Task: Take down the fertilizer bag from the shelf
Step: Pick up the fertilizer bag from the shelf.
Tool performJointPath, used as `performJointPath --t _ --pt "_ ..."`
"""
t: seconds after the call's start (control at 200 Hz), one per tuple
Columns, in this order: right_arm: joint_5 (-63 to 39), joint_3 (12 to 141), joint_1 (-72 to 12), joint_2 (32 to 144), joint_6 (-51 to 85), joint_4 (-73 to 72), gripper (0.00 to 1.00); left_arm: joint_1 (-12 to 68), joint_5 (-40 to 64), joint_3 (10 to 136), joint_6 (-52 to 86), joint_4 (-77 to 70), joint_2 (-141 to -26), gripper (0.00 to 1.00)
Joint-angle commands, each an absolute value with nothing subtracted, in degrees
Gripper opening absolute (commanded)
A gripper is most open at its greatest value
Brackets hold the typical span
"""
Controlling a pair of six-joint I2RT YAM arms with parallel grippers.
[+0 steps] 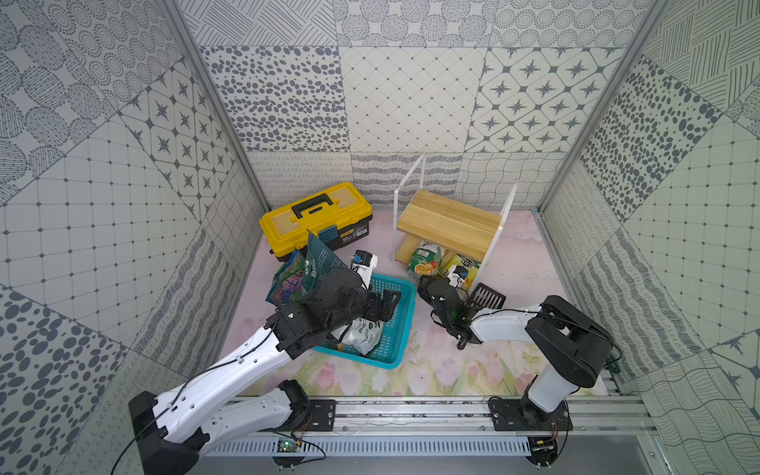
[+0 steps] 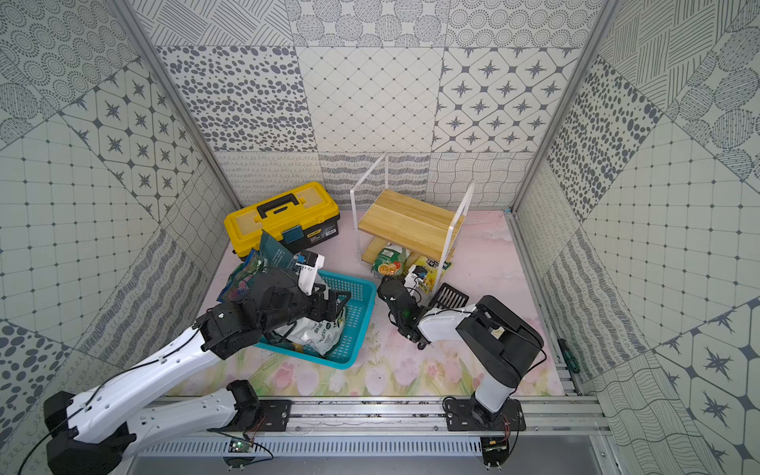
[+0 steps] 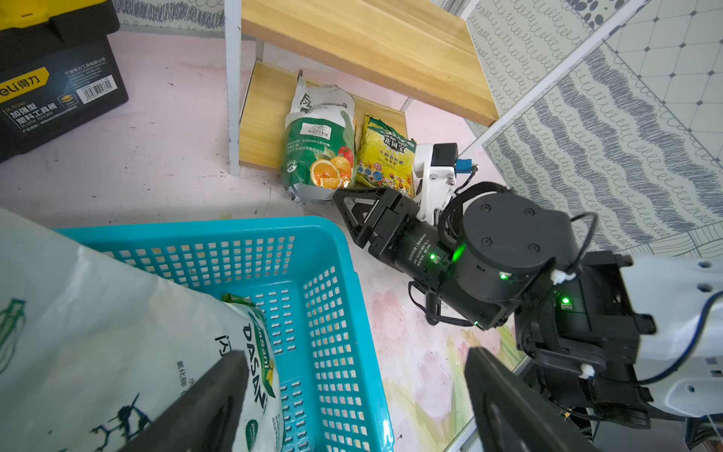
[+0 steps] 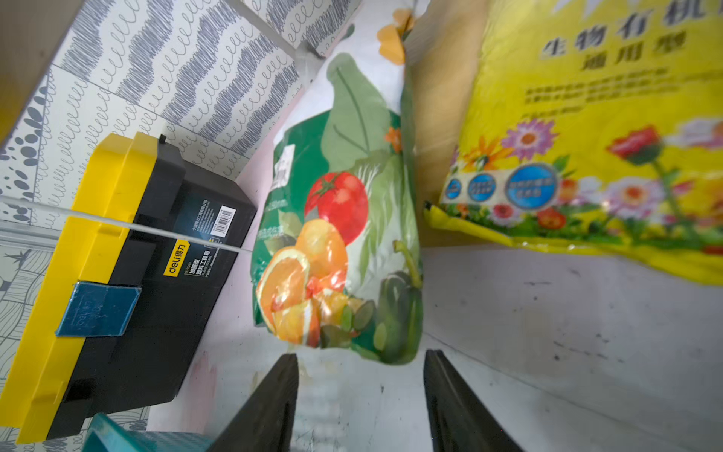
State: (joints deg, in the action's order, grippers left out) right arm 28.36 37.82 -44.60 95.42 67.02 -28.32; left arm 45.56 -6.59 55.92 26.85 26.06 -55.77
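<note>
The shelf stands at the back right. Two fertilizer bags lie on its lower board. The green bag, printed with oranges and a tomato, hangs over the board's front edge onto the mat. A yellow flowered bag lies beside it. My right gripper is open just in front of the green bag's end, with nothing between its fingers. My left gripper hangs open over the teal basket.
A white bag lies in the basket. More bags lean at the basket's left. A yellow-and-black toolbox sits at the back left. A black slotted tool lies right of the right wrist.
</note>
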Motion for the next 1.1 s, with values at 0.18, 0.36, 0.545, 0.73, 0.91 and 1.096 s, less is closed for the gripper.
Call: performJointPath --t 0.18,0.36,0.545,0.73,0.91,1.096 --pt "21.24 37.88 -40.31 95.67 67.02 -33.57 0.78 44.85 -7.26 56.15 26.85 24.96 -55.64 0.92" --pt "19.39 40.6 -39.01 99.4 66.13 -34.14 0.79 44.91 -7.43 56.16 26.89 25.39 -55.63 0.92" --pt "18.35 44.72 -38.76 102.71 66.63 -32.26 0.72 44.9 -7.91 56.16 26.98 25.4 -55.37 0.92" --pt "19.25 45.33 -37.73 101.69 65.71 -29.82 0.26 44.89 -8.6 55.79 27.22 26.15 -54.38 0.92" --pt "18.8 44.62 -35.8 96.04 62.35 -26.89 0.0 44.98 -8.88 55.79 27.33 27.15 -54.04 0.92" --pt "13.36 44.24 -33.55 89.14 59.94 -24.72 0.0 44.84 -9.32 56.11 26.18 26.55 -54.3 0.93"
